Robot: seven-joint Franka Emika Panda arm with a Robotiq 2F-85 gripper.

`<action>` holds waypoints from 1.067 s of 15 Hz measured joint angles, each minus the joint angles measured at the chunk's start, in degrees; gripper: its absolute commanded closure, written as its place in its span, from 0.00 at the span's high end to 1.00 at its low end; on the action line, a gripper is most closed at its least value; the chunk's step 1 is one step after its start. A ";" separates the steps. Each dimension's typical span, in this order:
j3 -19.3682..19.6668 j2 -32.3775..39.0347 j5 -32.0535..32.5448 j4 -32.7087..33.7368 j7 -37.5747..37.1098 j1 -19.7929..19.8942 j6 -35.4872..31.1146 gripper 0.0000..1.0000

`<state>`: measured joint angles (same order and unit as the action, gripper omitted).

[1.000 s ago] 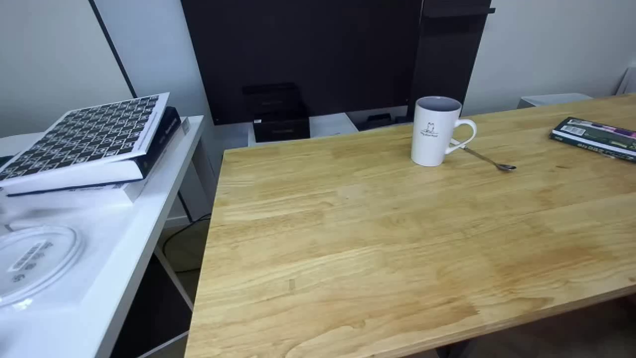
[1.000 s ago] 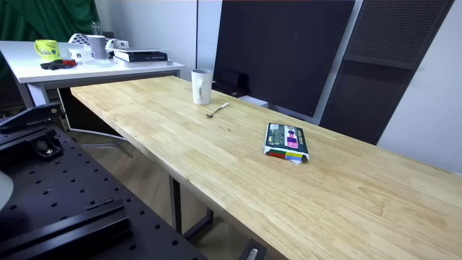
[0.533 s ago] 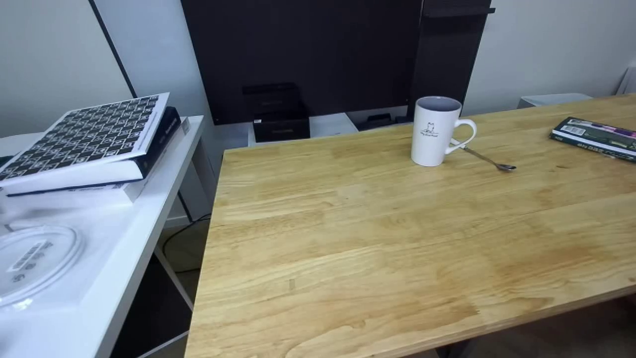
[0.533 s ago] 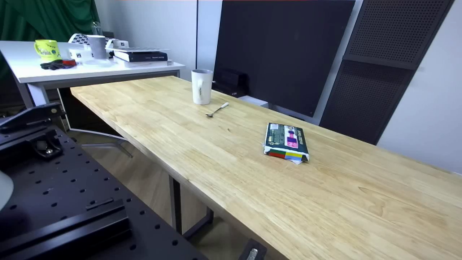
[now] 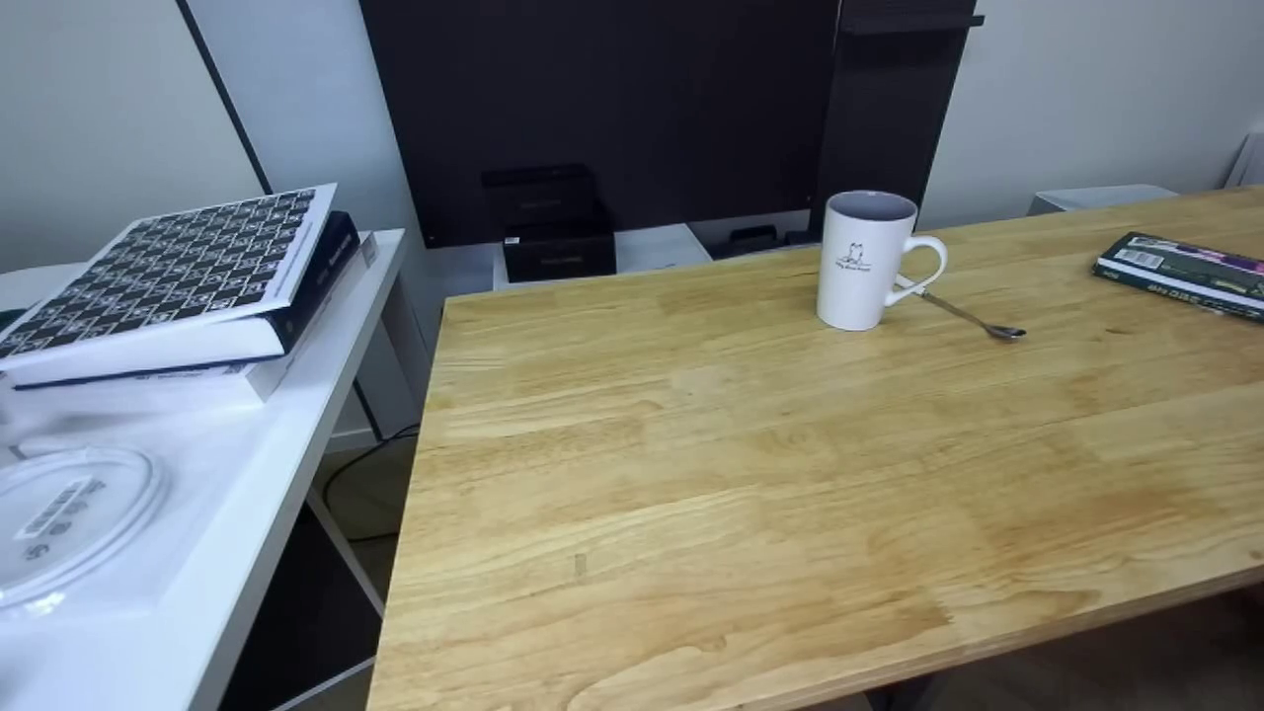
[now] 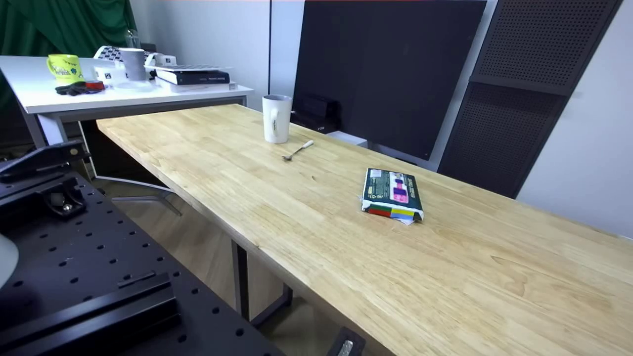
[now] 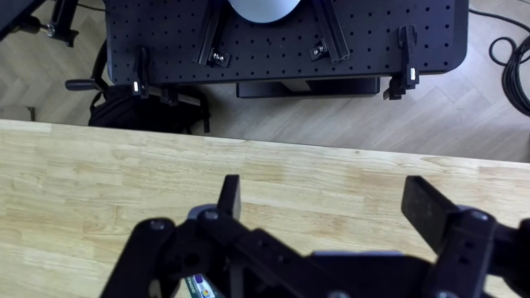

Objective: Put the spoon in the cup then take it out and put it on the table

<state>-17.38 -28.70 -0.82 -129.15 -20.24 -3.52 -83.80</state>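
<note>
- Across both exterior views, see the table [image 5: 691, 474], a long top of light-brown joined planks.
- Beyond its far edge, see an upright black panel [image 6: 385, 74].
- Past its short edge, see a white side table [image 6: 29, 74].
- Off the table's near edge, across a strip of floor [image 7: 414, 120], see a black perforated platform [image 7: 269, 62].
- On the side table, by the table's far corner, see stacked books [image 5: 168, 267].
- Inside the near edge, in the wrist view, see the gripper [image 7: 323, 198] against the planks, with fingers [image 7: 428, 211] spread wide; cannot judge its height.
- Between near and far edges, see a green packet [image 6: 393, 190] lying flat.
- Close to the far edge, well apart from the far corner, see the cup [image 5: 854, 296], white and upright, with loop handle turned away from the short edge.
- Just beside the cup, a little apart in an exterior view, see the spoon [image 6: 298, 151] lying on the planks, with silver bowl toward the near edge and pale handle end toward the far edge.
</note>
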 measured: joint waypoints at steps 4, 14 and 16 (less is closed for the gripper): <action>3.86 4.16 1.23 -0.05 5.97 0.15 -6.45 1.00; 12.56 19.69 5.80 0.24 12.11 2.63 -29.24 1.00; 13.88 21.55 5.86 0.45 15.24 2.84 -32.51 1.00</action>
<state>-3.50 -7.15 5.04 -128.69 -5.01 -0.69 -116.31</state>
